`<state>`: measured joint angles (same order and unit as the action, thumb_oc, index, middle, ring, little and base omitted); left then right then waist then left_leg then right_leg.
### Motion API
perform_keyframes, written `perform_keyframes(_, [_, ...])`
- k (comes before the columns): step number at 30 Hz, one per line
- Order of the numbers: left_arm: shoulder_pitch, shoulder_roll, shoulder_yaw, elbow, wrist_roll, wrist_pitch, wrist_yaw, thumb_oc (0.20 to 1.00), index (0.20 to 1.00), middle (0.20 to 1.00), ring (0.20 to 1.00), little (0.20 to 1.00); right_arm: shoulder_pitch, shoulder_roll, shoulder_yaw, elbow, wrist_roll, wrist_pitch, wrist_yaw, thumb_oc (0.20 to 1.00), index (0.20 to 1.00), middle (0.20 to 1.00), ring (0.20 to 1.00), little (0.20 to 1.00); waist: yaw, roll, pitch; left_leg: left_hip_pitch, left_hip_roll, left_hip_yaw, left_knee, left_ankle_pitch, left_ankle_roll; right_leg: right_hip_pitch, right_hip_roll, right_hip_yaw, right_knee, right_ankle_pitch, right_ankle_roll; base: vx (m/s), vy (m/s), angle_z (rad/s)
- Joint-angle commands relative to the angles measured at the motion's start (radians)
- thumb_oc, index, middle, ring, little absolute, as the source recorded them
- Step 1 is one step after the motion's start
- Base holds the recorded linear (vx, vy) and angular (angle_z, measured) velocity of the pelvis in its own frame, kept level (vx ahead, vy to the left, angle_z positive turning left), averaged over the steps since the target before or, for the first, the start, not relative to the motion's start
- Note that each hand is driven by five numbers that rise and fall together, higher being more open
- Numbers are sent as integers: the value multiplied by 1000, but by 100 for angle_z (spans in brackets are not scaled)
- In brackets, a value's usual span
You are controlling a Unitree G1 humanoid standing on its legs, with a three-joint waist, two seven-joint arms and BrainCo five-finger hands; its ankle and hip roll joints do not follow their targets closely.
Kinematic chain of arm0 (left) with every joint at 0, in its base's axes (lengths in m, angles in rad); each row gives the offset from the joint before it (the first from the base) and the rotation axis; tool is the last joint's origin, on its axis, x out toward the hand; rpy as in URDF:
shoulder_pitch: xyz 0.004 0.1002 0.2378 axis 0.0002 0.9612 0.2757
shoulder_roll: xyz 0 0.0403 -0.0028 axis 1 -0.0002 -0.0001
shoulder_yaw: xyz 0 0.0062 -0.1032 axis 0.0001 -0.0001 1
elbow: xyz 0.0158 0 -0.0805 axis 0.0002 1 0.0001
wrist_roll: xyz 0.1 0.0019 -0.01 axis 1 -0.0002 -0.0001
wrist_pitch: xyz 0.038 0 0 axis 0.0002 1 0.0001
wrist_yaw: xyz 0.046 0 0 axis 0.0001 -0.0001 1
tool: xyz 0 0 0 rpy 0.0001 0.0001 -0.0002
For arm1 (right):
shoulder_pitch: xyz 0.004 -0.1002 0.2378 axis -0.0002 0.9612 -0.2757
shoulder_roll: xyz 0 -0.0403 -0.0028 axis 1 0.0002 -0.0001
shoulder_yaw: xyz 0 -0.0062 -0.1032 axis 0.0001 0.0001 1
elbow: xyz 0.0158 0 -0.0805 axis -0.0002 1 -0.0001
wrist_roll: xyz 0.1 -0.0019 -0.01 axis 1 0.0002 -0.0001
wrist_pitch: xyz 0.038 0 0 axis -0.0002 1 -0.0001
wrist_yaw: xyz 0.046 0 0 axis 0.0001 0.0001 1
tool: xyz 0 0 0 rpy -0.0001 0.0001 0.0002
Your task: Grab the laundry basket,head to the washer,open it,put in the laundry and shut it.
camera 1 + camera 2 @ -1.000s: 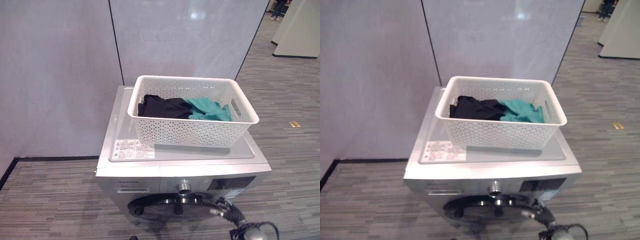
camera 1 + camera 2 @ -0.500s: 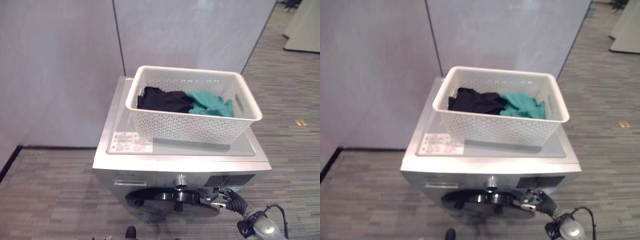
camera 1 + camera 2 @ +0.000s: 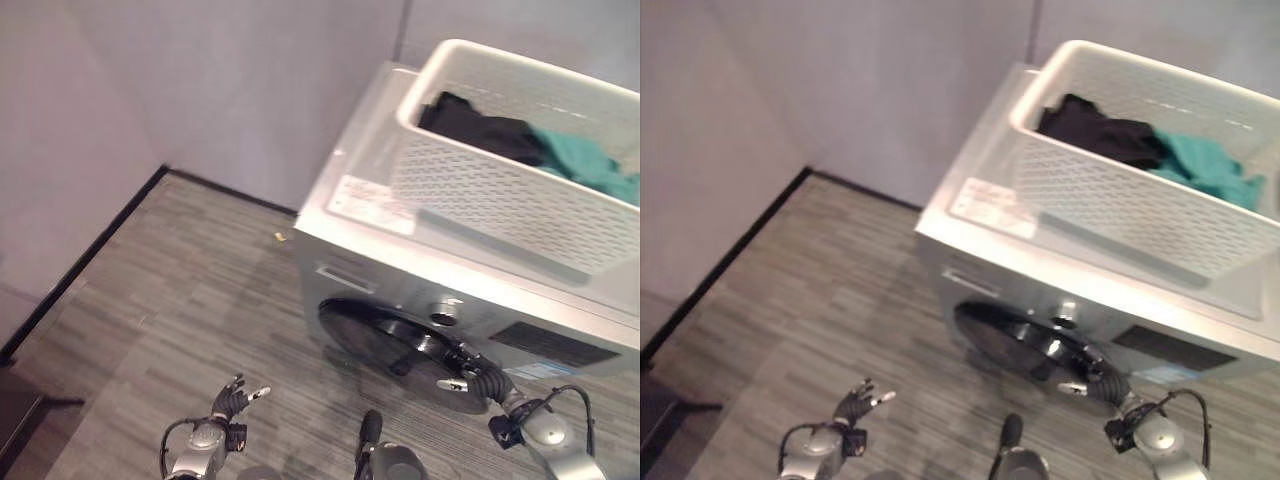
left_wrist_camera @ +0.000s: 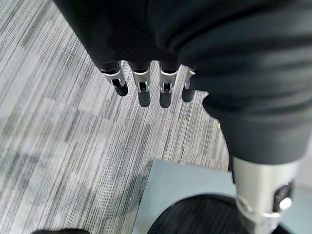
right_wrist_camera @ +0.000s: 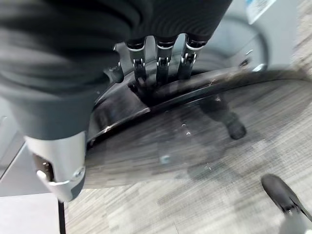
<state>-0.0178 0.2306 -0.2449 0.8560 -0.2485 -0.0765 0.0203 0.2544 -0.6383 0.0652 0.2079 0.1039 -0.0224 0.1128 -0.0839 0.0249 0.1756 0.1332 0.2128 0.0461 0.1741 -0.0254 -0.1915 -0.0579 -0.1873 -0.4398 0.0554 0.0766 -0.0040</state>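
Note:
A white perforated laundry basket stands on top of the silver washer. In it lie a black garment and a teal one. The washer's round dark door faces the floor side. My right hand is at the door's right edge. In the right wrist view the right hand reaches in behind the rim of the dark door. My left hand hangs low over the floor, left of the washer, open and holding nothing. In its own wrist view the left hand has straight fingers.
Grey wall panels stand behind and to the left of the washer, with a black baseboard along the floor. A small yellowish scrap lies near the washer's left corner. Grey striped floor spreads out left of the washer.
The camera has swung down and to the left, so the washer and basket now sit at the right of the view. My left hand has come into view. The right hand stays at the door's edge.

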Motion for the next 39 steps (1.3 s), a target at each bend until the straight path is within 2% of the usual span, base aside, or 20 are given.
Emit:
perform_keyframes(1, [54,38,-1,-81,67,-2,-26,1000,1000,1000,1000,1000,-69,0,2,-20,14,-39,-15,1000,1000,1000,1000,1000,17,2,-51,84,17,0,24,-99,88,-110,66,25,-119,-44,66,-260,254,55])
perform_keyframes(4, [70,60,-31,-163,87,-3,-52,1000,1000,1000,1000,1000,-83,-7,-11,-18,5,-37,-17,1000,1000,1000,1000,1000,24,-2,-40,101,-26,8,-32,-224,124,-152,-10,17,-101,17,112,-256,233,31])
perform_keyframes(5, [88,74,-42,-228,94,-7,-63,1000,1000,1000,1000,1000,-105,-5,-3,-18,8,-35,-8,1000,1000,1000,1000,1000,36,-13,-25,107,-78,-6,-49,-324,162,-177,-60,29,-97,61,148,-219,222,27])
perform_keyframes(8, [100,83,-45,-265,94,-6,-72,1000,1000,1000,1000,1000,-121,-4,9,-12,6,-34,0,1000,1000,1000,1000,1000,45,-23,-11,110,-112,-17,-52,-355,186,-187,-91,33,-96,88,168,-169,164,4])
perform_keyframes(9, [114,92,-46,-318,105,-14,-82,1000,1000,1000,1000,1000,-136,-1,27,-15,-13,-32,14,1000,1000,1000,1000,1000,58,-35,9,121,-156,-36,-65,-376,214,-195,-136,31,-82,118,189,-197,150,19])
perform_keyframes(10, [111,96,-51,-329,110,-16,-88,1000,1000,1000,1000,1000,-151,1,43,-4,-20,-30,19,1000,1000,1000,1000,1000,59,-43,16,124,-172,-38,-69,-375,222,-198,-157,36,-74,122,195,-384,206,26])
perform_keyframes(11, [98,105,-70,-362,114,-22,-89,1000,1000,1000,1000,1000,-192,19,77,27,-27,-26,22,1000,1000,1000,1000,1000,49,-58,41,97,-202,-40,-53,-350,232,-234,-193,99,-9,129,191,-256,103,20])
perform_keyframes(12, [98,106,-69,-363,114,-22,-89,1000,1000,1000,1000,1000,-195,20,78,28,-27,-26,21,1000,1000,1000,1000,1000,48,-62,41,94,-206,-39,-52,-349,233,-240,-198,103,-3,127,191,-308,81,21])
perform_keyframes(14, [97,116,-82,-398,122,-21,-92,1000,1000,1000,1000,1000,-204,42,96,45,-16,-26,31,1000,1000,1000,1000,1000,51,-66,52,50,-229,-50,-40,-315,249,-236,-164,204,101,81,171,-226,47,18])
perform_keyframes(15, [104,130,-92,-432,125,-19,-102,1000,1000,1000,1000,1000,-217,54,108,63,-10,-30,30,1000,1000,1000,1000,1000,63,-51,51,14,-233,-63,-45,-274,261,-218,-125,226,201,30,154,-168,28,-13])
perform_keyframes(16, [104,131,-92,-433,125,-19,-102,1000,1000,1000,1000,1000,-217,54,108,63,-10,-30,30,1000,1000,1000,1000,1000,62,-55,49,11,-237,-64,-46,-269,261,-220,-129,226,199,33,153,-153,-8,-19])
perform_keyframes(17, [110,140,-98,-451,117,-15,-110,1000,1000,1000,1000,1000,-217,64,117,59,-2,-29,33,1000,1000,1000,1000,1000,69,-50,44,-12,-239,-73,-53,-242,266,-203,-101,232,239,-5,146,-96,-60,22])
perform_keyframes(18, [134,155,-96,-485,102,-8,-131,1000,1000,1000,1000,1000,-216,71,127,59,6,-32,41,1000,1000,1000,1000,1000,93,-41,21,-34,-231,-73,-73,-215,270,-149,-66,219,286,-88,126,-95,-59,32])
perform_keyframes(19, [134,156,-96,-486,101,-7,-132,1000,1000,1000,1000,1000,-216,72,127,59,6,-32,41,1000,1000,1000,1000,1000,92,-42,20,-37,-233,-74,-75,-210,270,-150,-67,218,282,-84,125,-79,-78,47])
perform_keyframes(22, [159,168,-98,-507,73,7,-150,1000,1000,1000,1000,1000,-239,84,154,58,18,-39,44,1000,1000,1000,1000,1000,134,-52,-18,-93,-232,-68,-77,-176,263,-49,-34,219,277,-158,111,-57,-136,8])
perform_keyframes(26, [178,169,-75,-520,64,-1,-140,1000,1000,1000,1000,1000,-264,86,178,49,29,-40,48,1000,1000,1000,1000,1000,168,-80,-53,-135,-202,-30,-75,-155,230,46,-4,268,80,-165,102,-58,-253,-21])
perform_keyframes(29, [181,166,-86,-502,64,2,-139,1000,1000,1000,1000,1000,-266,80,189,40,35,-43,46,1000,1000,1000,1000,1000,173,-92,-51,-152,-177,-28,-67,-135,212,74,23,285,32,-180,91,-62,-226,-32])
perform_keyframes(31, [177,160,-104,-488,69,4,-142,1000,1000,1000,1000,1000,-264,66,191,35,43,-49,41,1000,1000,1000,1000,1000,172,-90,-40,-181,-140,-55,-90,-69,179,95,67,263,-16,-188,65,-132,-363,8])
perform_keyframes(35, [153,152,-141,-475,60,13,-145,1000,1000,1000,1000,1000,-285,59,203,48,57,-48,22,1000,1000,1000,1000,1000,164,-83,-15,-227,-126,-65,-98,-20,156,103,80,229,-48,-184,55,-156,-142,29])
perform_keyframes(39, [91,138,-171,-487,68,10,-152,1000,1000,1000,1000,1000,-329,63,250,62,79,-48,22,1000,1000,1000,1000,1000,149,-99,17,-222,-118,-96,92,-90,139,47,74,221,-24,-165,28,-201,-57,31])
